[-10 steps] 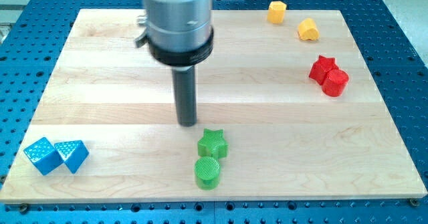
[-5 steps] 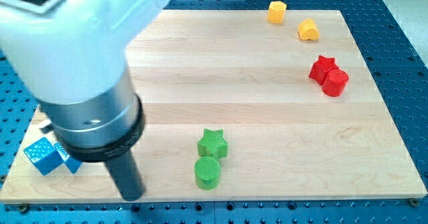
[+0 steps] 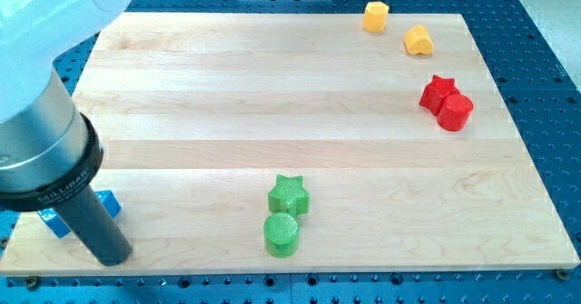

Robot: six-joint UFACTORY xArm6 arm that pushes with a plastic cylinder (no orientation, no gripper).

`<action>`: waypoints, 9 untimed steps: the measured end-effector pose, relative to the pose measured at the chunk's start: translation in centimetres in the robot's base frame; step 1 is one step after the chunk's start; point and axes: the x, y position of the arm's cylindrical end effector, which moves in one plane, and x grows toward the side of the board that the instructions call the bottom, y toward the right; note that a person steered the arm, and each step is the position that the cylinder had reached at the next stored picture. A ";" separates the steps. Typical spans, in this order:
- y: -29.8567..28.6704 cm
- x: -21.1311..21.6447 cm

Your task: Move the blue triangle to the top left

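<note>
The blue triangle (image 3: 109, 202) lies at the board's bottom left, mostly hidden behind my rod; only a small corner shows. A second blue block (image 3: 55, 224) peeks out on the rod's left, shape hidden. My tip (image 3: 111, 257) rests on the board near its bottom edge, just below the blue triangle. The large arm body covers the view's left side.
A green star (image 3: 289, 195) and a green cylinder (image 3: 281, 234) sit at bottom centre. A red star (image 3: 438, 91) and red cylinder (image 3: 455, 112) touch at the right. Two yellow blocks (image 3: 375, 16) (image 3: 418, 40) lie at top right. The wooden board (image 3: 318, 113) has blue pegboard around it.
The rod swept from the board's middle down and to the left, ending at the bottom left corner over the blue blocks. The other blocks have not moved.
</note>
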 end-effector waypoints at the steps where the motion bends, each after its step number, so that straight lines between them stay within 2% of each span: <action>1: -0.7 -1.8; 2: -1.2 -0.7; 3: -2.8 -3.4; 4: -4.5 -8.3; 5: -3.8 -10.4; 6: 0.5 -9.9; 9: 3.1 -17.4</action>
